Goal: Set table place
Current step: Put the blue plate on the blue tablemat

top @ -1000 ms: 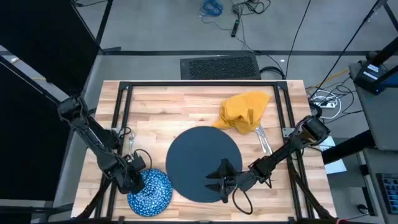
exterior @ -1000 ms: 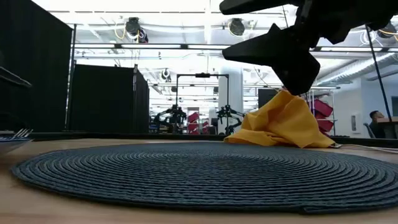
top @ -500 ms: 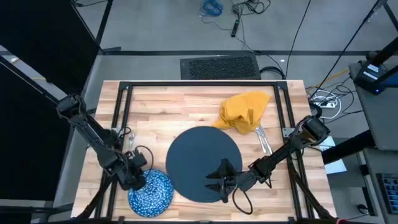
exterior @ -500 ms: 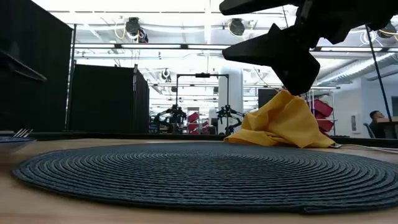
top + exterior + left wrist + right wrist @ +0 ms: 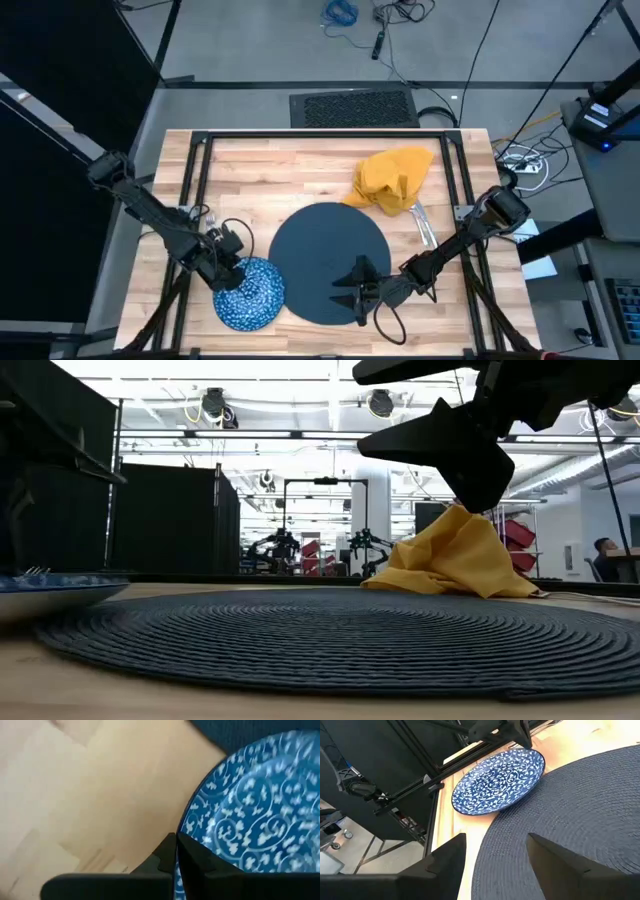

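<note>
A blue-and-white patterned dish is at the near left, with my left gripper shut on it. Its right rim comes close to a large dark round woven mat at the middle of the table. A mustard-yellow napkin lies bunched beyond the mat, at the far right. Silver cutlery pokes out from under the napkin's near side. My right gripper hovers open above the mat's near edge, with nothing between its fingers. My left gripper pinches the dish's rim between its two shut fingers, on the dish's far-left side. The fingers slant down from the table's far left. Whether the dish rests on the table or is lifted clear, I cannot tell.
A black metal frame runs around the tabletop, and its left bar passes close to my left arm. A silver fork lies at the left, beyond the dish. Bare wood shows at the far left of the table.
My left gripper has moved toward the table's far edge and a little to the right, taking the dish with it, still shut on the rim. The dish now stands closer to the dark mat and has come into the low view at the left.
</note>
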